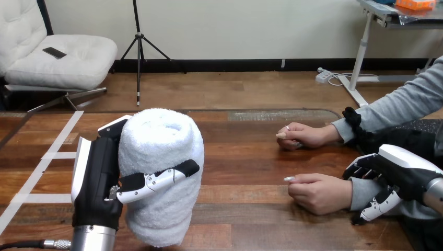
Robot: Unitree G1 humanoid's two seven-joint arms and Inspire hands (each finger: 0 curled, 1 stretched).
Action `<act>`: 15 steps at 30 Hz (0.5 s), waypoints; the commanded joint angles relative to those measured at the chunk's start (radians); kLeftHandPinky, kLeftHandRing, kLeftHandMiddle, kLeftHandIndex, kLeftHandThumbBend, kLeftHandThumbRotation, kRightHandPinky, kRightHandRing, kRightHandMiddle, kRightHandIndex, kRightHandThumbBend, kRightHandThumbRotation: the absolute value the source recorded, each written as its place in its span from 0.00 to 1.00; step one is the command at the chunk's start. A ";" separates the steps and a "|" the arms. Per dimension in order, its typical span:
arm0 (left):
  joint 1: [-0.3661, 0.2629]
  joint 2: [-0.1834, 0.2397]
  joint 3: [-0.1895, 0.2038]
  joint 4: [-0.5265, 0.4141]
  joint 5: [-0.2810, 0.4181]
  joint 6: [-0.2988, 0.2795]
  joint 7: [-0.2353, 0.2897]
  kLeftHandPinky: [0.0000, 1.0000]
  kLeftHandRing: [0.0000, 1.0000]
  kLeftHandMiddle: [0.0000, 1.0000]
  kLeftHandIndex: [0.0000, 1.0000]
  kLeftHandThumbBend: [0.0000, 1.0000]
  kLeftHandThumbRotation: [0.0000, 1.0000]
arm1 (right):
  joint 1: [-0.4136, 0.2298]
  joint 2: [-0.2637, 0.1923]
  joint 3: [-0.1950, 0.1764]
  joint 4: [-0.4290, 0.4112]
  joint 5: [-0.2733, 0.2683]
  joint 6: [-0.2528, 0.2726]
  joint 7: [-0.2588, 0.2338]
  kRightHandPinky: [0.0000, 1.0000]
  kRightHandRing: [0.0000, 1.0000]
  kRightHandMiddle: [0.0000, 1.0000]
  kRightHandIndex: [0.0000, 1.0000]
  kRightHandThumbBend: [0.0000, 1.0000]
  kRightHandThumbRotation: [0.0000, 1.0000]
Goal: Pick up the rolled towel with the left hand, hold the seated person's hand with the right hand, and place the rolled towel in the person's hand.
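My left hand [96, 178] stands at the left of the tabletop [245, 172], just right of the white tape lines [57, 155] on the wood, and clasps the rolled towel [162, 141]. The towel is white and upright, its coiled end facing up. It sits against my palm, with one of my fingers [156, 181] curled across its front at about mid-height and another tip showing at its upper left edge. I cannot tell whether its lower end rests on the wood or hangs clear of it. To the right, well apart from the towel, the person's farther hand [305, 136] lies on the tabletop with its fingers tucked under. Nearer to me, the person's nearer hand [318, 192] rests loosely curled, knuckles toward the towel. At the far right my right hand [402, 170] lies over the grey-sleeved wrist [360, 191] of that nearer hand. It is closed on the wrist, fingers bent over the far side and thumb hooked round the near side.
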 commanded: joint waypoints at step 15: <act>-0.062 0.000 0.015 -0.015 -0.019 -0.036 -0.004 0.29 0.33 0.38 0.38 0.72 0.00 | -0.068 -0.006 0.047 0.040 -0.048 -0.031 -0.074 0.50 0.53 0.58 0.54 0.99 0.00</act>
